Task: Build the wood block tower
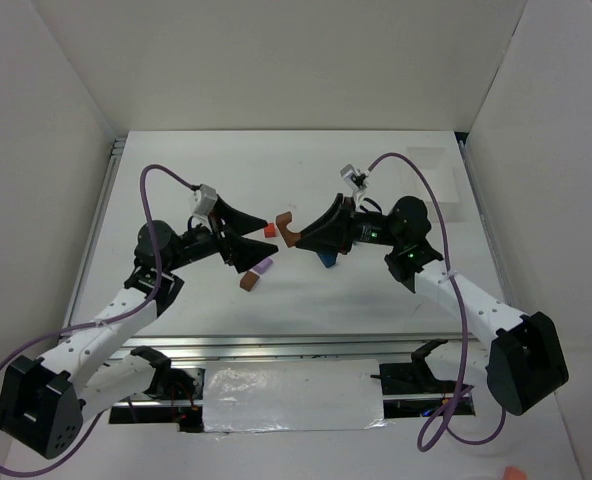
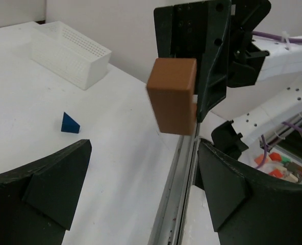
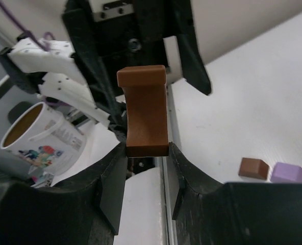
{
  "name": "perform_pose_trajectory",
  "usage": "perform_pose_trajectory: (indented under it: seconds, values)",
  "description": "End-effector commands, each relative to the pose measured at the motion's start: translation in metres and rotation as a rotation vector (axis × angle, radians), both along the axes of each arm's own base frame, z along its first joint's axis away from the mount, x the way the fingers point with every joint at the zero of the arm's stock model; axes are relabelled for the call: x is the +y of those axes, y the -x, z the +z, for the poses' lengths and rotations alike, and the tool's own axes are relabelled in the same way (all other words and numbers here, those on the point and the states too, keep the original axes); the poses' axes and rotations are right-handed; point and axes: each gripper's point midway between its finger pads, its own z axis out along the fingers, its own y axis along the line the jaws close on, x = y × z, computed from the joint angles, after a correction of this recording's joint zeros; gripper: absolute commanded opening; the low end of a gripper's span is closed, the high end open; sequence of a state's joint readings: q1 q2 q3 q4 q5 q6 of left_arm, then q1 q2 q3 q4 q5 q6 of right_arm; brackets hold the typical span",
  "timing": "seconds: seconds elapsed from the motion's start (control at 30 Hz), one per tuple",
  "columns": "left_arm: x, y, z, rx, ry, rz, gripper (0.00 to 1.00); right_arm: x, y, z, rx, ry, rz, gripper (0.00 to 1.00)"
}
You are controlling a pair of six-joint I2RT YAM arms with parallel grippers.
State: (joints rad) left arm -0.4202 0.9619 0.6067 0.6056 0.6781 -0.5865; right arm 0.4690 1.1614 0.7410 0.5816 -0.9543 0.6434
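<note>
The right gripper (image 3: 146,153) is clamped on a brown arch block (image 3: 145,112), with both fingers pressed to the near end of the piece. The rest of the block stands out past the fingertips, its hollow curve facing the wrist camera, and it is held clear of the table (image 1: 176,300). Straight ahead of it, tip to tip, the left gripper (image 2: 145,148) has its jaws spread wide and nothing between them; from the left wrist the held block hangs just beyond that gap. A red block (image 1: 268,230) lies on the table between the two sets of fingertips, far below the held piece. Off to one side of the left gripper's tips, a pale purple block (image 3: 290,172) and a small brown block (image 3: 253,168) rest on the surface next to each other; whether they touch cannot be told. A blue wedge block (image 2: 70,123) sits alone beside the right gripper's body, in the overhead view partly tucked beneath it. All of these pieces lie singly, none stacked on another. Farther out behind the right gripper stands a white perforated tray (image 2: 72,53), and beyond the left gripper, off the table edge, a printed bucket (image 3: 36,135).
</note>
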Motion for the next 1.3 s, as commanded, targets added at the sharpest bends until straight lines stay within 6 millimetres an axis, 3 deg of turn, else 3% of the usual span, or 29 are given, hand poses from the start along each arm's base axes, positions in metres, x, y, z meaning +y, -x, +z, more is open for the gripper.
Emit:
perform_pose_trajectory:
  seconds: [0.0, 0.13, 0.37, 0.83, 1.07, 1.27]
  values:
    - [-0.003, 0.019, 0.02, -0.095, 0.087, -0.143, 0.99, -0.004, 0.032, 0.04, -0.118, -0.139, 0.12, 0.23]
    - [0.001, 0.033, 0.03, -0.118, 0.166, -0.224, 0.99, 0.0, 0.027, 0.036, -0.091, -0.129, 0.121, 0.23]
    - [0.004, 0.04, 0.037, -0.152, 0.205, -0.256, 0.98, 0.006, 0.018, 0.032, -0.069, -0.112, 0.079, 0.22]
    - [-0.002, 0.026, 0.036, -0.133, 0.182, -0.16, 0.97, 0.027, 0.011, 0.025, 0.03, -0.124, 0.102, 0.22]
    - [-0.003, 0.028, 0.035, -0.119, 0.188, -0.176, 0.84, 0.032, 0.009, 0.022, 0.036, -0.114, 0.085, 0.22]
    - [-0.002, 0.028, 0.039, -0.119, 0.193, -0.171, 0.78, 0.038, 0.008, 0.016, 0.022, -0.06, 0.083, 0.22]
